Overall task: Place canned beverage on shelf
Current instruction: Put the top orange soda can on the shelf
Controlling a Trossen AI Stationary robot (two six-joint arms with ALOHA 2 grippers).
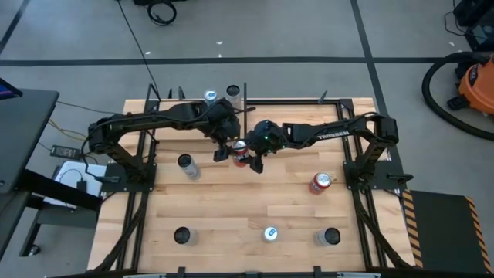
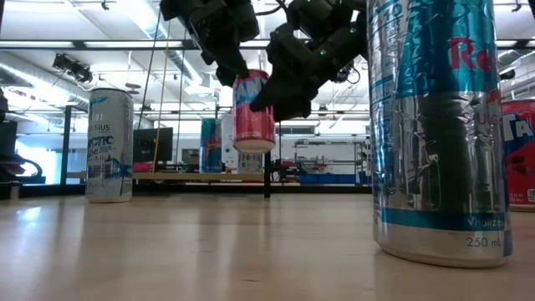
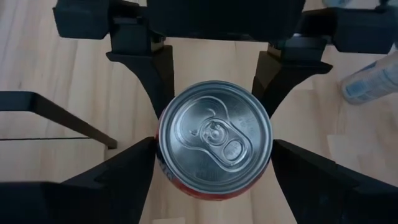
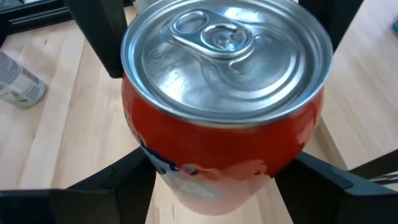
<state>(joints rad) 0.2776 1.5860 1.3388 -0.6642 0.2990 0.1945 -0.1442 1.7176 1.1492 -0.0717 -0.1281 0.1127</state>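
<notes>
1. Two dark six-joint robot arms, the left arm (image 1: pixel 154 123) and the right arm (image 1: pixel 332 133), each with one two-finger gripper.
2. Eight cylindrical metal drink cans, counted in the high view:
   - two red cans: one held up (image 1: pixel 241 149) between the arms, one standing on the table (image 1: pixel 320 182);
   - two at the far edge (image 1: pixel 210 96) (image 1: pixel 233 93);
   - one silver can (image 1: pixel 187 165) on the left;
   - three in the near row (image 1: pixel 181 235) (image 1: pixel 270 233) (image 1: pixel 330 237).
3. One plank-patterned wooden tabletop (image 1: pixel 231 205).

Left pincer (image 1: pixel 224 148) and right pincer (image 1: pixel 253 158) meet mid-table, raised, both clamped.
</notes>
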